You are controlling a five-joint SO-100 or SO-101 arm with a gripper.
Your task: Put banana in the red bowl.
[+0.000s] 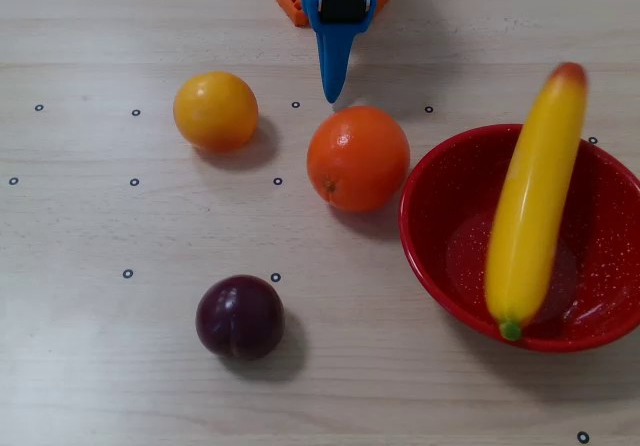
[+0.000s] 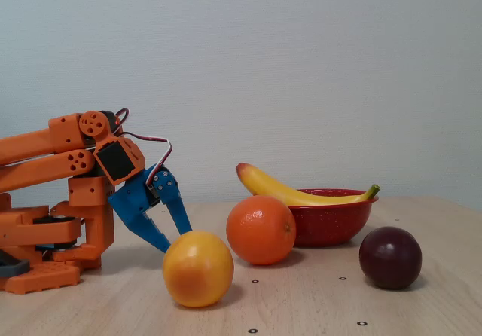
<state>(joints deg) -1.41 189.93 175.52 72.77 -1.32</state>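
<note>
Where visible: one banana (image 1: 530,201), one red bowl (image 1: 430,256)

Four fruits total: one banana (image 1: 530,196), one orange (image 1: 357,158), one yellow-orange round fruit (image 1: 215,111), one dark plum (image 1: 239,316). One red bowl (image 1: 430,216). One arm with one claw (image 2: 175,239), all on one bench (image 1: 100,366).

The banana (image 1: 528,216) was glossy yellow with a reddish-orange tip and a green stem end, and the red bowl (image 1: 432,256) carried fine white speckles. An orange (image 1: 357,158), a yellow-orange fruit (image 1: 215,111) and a dark purple plum (image 1: 239,316) sat on the pale wood-grain surface (image 1: 100,366), which was dotted with small black rings. The arm (image 2: 53,155) was orange, its end effector (image 2: 175,240) blue.
</note>
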